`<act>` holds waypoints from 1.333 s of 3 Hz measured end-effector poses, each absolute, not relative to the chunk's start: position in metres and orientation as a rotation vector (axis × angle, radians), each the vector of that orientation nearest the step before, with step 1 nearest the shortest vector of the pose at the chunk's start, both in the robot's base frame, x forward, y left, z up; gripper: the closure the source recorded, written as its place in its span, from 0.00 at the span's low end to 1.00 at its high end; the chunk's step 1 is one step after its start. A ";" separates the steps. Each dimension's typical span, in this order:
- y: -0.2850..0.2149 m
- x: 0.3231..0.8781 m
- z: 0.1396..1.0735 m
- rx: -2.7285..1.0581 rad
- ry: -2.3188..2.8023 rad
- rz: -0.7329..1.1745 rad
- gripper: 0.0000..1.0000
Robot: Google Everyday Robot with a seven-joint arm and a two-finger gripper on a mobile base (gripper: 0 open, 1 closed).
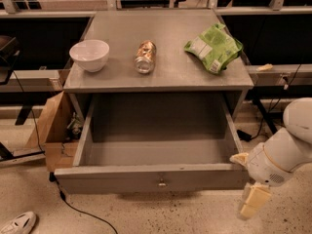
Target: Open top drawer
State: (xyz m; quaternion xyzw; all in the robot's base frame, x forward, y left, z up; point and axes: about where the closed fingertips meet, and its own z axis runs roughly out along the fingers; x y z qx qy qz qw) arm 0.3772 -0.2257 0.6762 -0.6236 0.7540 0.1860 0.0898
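Observation:
The top drawer [151,178] is a wide matte grey drawer pulled far out from under the grey table top; its deep plain grey box holds nothing. A small brass knob [161,182] sits at the middle of its front. My gripper [247,182] hangs at the lower right, just past the drawer's right front corner. One cream finger [253,202] points down below the front and another cream tip [239,158] lies by the drawer's right corner. The white arm [287,152] reaches in from the right edge.
On the table top [170,67] stand a white bowl [89,54], a can lying on its side [145,56] and a green chip bag [213,48]. A cardboard box [48,130] sits on the floor at the left, with a black cable and a shoe [17,223].

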 end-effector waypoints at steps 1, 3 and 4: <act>-0.221 0.380 0.673 -1.859 2.244 0.543 0.42; -0.221 0.380 0.680 -1.860 2.246 0.541 0.89; -0.221 0.380 0.682 -1.861 2.248 0.540 1.00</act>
